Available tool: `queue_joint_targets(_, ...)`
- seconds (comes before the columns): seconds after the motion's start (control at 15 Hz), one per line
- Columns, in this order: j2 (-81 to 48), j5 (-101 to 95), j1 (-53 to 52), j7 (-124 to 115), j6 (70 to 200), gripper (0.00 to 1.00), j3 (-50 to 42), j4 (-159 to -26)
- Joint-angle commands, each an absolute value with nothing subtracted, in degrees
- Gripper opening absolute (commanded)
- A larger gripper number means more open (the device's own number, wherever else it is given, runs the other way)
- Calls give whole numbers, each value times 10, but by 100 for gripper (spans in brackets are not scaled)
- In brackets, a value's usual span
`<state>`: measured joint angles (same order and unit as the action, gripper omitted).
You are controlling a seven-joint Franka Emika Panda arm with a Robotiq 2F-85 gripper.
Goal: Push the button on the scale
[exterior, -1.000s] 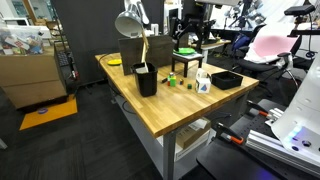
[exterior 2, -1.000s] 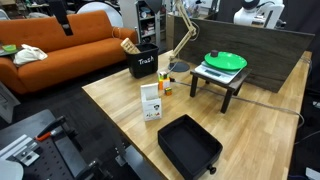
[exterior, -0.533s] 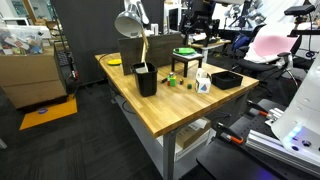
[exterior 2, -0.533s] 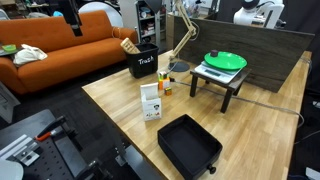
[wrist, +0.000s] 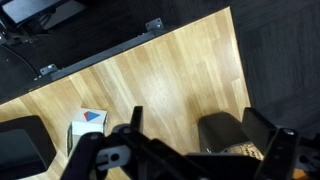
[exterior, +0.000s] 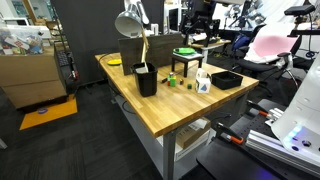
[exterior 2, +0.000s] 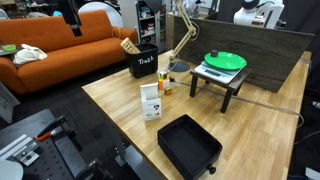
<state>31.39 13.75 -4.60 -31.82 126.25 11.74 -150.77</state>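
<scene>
We're looking at the pale wooden butcher-block table (exterior 2: 250,140) in an exterior view. The flat white scale (exterior 2: 213,72) sits on a small black stand (exterior 2: 229,92) out at 2 o'clock on the tabletop, with a round green plate (exterior 2: 226,61) resting on top of it. We can't pick out its button at this size.

From the scale, a white carton (exterior 2: 152,102) stands upright at 8 o'clock, well apart from it. A shallow black rectangular tray (exterior 2: 165,135) lies at 5 o'clock from that carton, near the table edge. A black plastic bin (exterior 2: 143,62) lettered "Trash" stands at 11 o'clock from the carton. Beside it a desk lamp with a jointed wooden arm (exterior 2: 184,30) rises, and an orange sofa (exterior 2: 70,45) sits behind.

From the other side, the scale (exterior: 186,55) is at the far end of the table (exterior: 150,105), and the dark robot arm (exterior: 197,12) hangs high at 12 o'clock above it, clear of the plate.

In the wrist view, the gripper (wrist: 180,160) fills the 6 o'clock edge, with its fingers (wrist: 88,155) spread wide and nothing between them. Below it we see bare wood (wrist: 170,70). The carton (wrist: 88,122) is at 9 o'clock, the tray (wrist: 15,145) is beyond it, and the bin (wrist: 222,130) is at 4 o'clock. The scale is out of this view.
</scene>
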Motion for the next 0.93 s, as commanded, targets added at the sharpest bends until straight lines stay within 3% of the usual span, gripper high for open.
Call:
queue_joint_targets(0.0, 314, 132, -36, -328, 1265, 100, 122, -1509)
queue_joint_targets(0.6, 252, 7, 107, -500, 1291, 100, 106, -1461)
queue_joint_targets(0.87, 249, -5, 94, -511, 1291, 100, 84, -1457)
